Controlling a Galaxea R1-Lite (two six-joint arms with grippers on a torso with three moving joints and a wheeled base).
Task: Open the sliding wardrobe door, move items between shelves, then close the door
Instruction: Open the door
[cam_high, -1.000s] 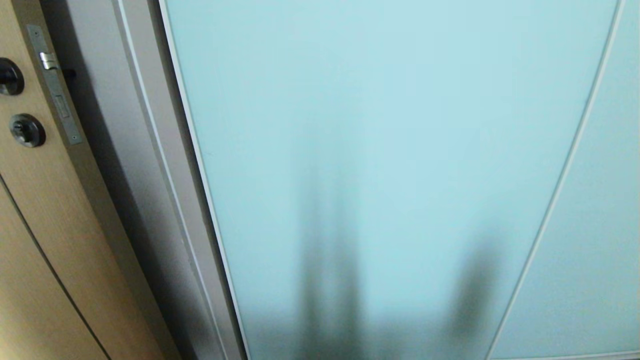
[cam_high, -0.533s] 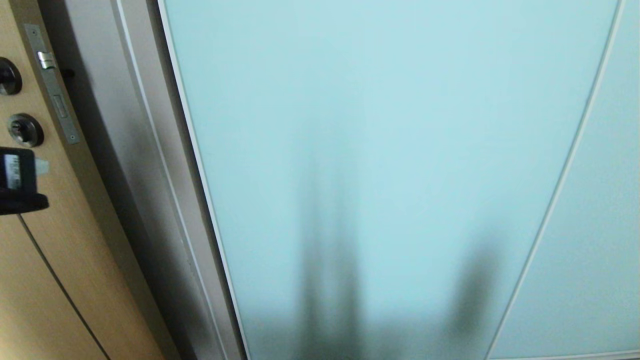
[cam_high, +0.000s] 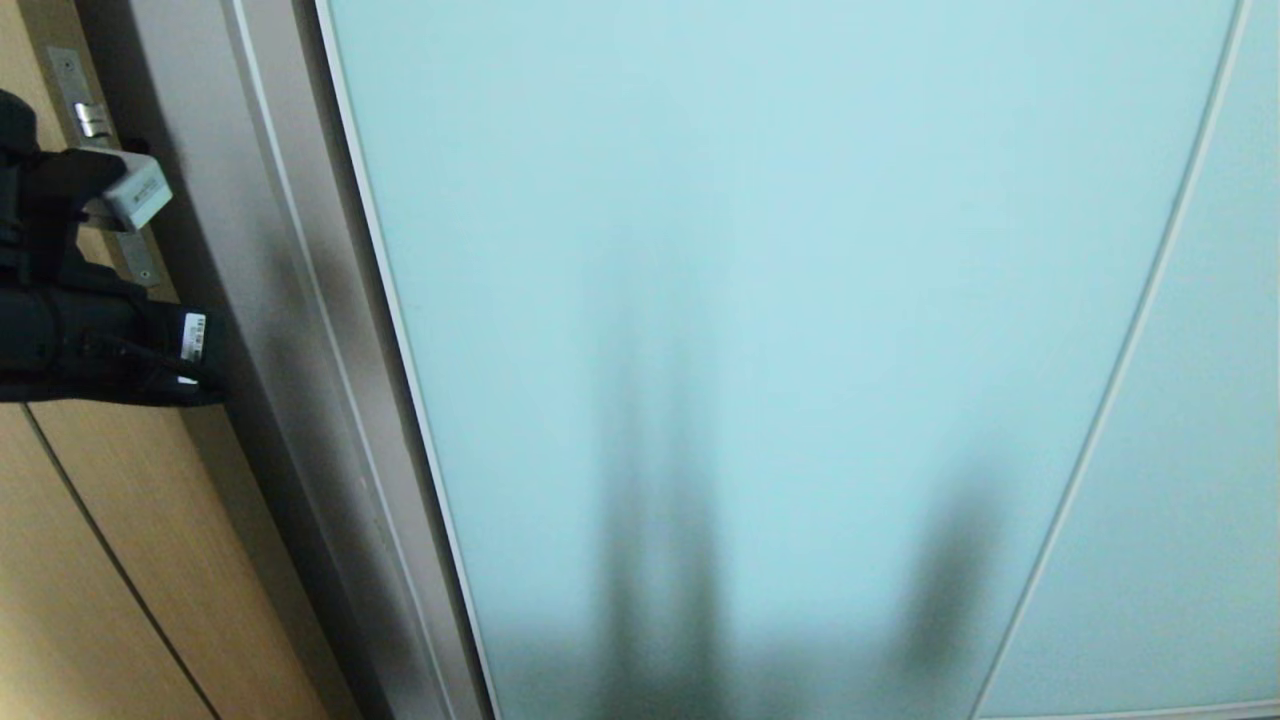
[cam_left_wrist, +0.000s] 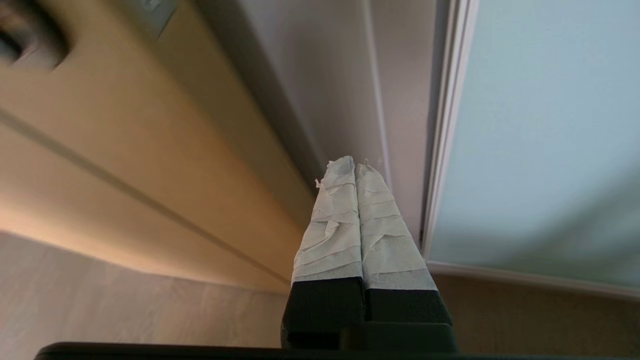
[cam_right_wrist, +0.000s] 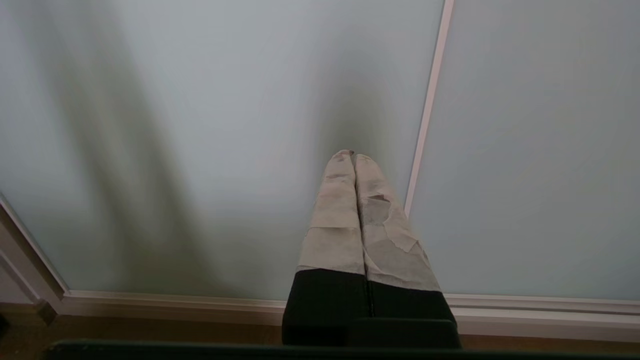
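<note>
The sliding wardrobe door (cam_high: 760, 300) is a big pale blue glass panel. It fills most of the head view. It is tall, and its long way runs up and down the picture. Its thin silver frame edge (cam_high: 400, 330) leans from about 11 o'clock at the top down to about 6 o'clock at the bottom. The door looks pulled across, so nothing inside shows. A second blue panel (cam_high: 1180, 480) sits beside it at about 4 o'clock.

The left gripper (cam_left_wrist: 355, 167) has its two taped fingers pressed tight together, with nothing between them. In its wrist view the tips point at the grey wall strip (cam_left_wrist: 340, 90) just beside the door's frame. In the head view the left arm (cam_high: 80, 330) shows at about 9 o'clock, in front of the wooden door (cam_high: 130, 560).

The right gripper (cam_right_wrist: 352, 155) is also squeezed closed and holds nothing. It points at the blue glass, near a thin frame line (cam_right_wrist: 425, 130).
</note>
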